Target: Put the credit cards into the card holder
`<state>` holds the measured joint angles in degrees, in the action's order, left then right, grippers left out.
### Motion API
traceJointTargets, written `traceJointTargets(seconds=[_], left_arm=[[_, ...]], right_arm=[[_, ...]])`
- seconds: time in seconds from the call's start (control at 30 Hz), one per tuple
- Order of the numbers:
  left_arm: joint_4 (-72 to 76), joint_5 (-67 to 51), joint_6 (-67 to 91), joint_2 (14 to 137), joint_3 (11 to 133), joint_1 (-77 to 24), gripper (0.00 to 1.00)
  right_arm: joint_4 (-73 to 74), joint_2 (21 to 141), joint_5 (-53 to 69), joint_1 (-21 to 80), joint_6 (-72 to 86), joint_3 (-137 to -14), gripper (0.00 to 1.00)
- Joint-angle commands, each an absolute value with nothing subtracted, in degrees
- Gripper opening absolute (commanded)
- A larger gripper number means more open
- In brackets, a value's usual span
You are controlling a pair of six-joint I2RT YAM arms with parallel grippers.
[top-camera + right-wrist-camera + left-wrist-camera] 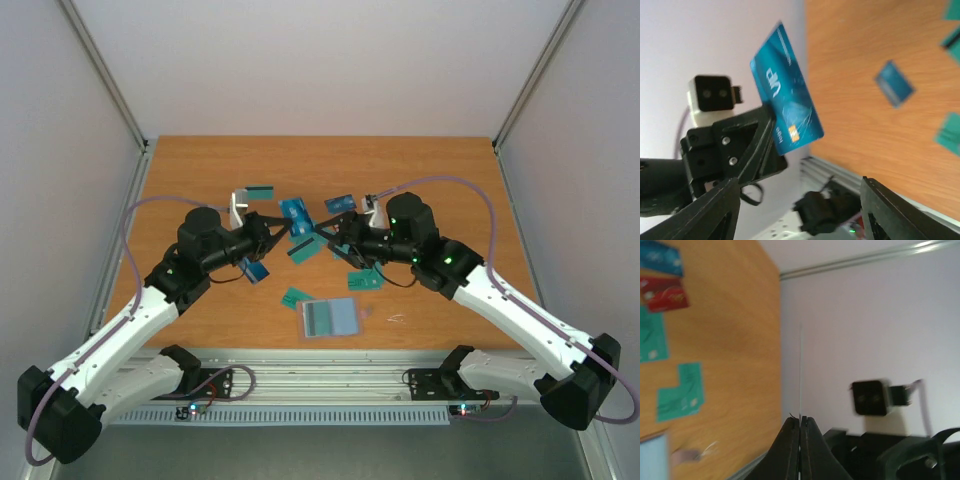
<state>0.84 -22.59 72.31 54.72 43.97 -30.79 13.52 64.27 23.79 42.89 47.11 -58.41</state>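
My left gripper [292,233] is shut on a blue credit card [786,111] and holds it upright above the table. The left wrist view shows that card edge-on as a thin line [800,370] rising from the closed tips [800,420]. My right gripper [333,240] faces it a short way off, open and empty, its fingers [715,210] spread wide below the card. Teal cards [365,280] and blue cards [340,203] lie scattered on the table, and a red one [665,295] shows in the left wrist view. No brownish-tan holder shows.
A pale grey-blue flat rectangle [332,318], larger than a card, lies near the front edge, with a teal card [295,297] beside it. White walls enclose the orange table [450,190]. A metal rail [330,375] runs along the near edge.
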Motion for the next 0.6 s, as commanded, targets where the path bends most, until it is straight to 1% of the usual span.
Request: traceJointTargets(seconds=[0.0, 0.07, 0.17, 0.37, 0.57], left_arm=[[-12.69, -29.05, 63.40, 52.53, 40.74, -31.25, 0.00], [-14.20, -31.02, 60.76, 51.90, 38.60, -31.42, 0.00], [-12.41, -36.21, 59.63, 52.73, 34.58, -31.80, 0.00], [-10.36, -41.40, 56.30, 56.76, 30.57, -35.39, 0.00], [-4.18, -44.09, 55.82, 65.94, 30.17, -40.45, 0.00]], right_arm=[[41.27, 61.33, 18.32, 41.25, 29.35, -62.10, 0.68], [48.22, 60.98, 15.07, 41.30, 25.27, -62.12, 0.68], [52.37, 59.70, 11.42, 41.15, 22.65, -57.91, 0.68], [50.87, 57.64, 9.28, 40.86, 22.12, -48.83, 0.67], [49.55, 56.32, 5.97, 40.78, 22.19, -44.20, 0.64]])
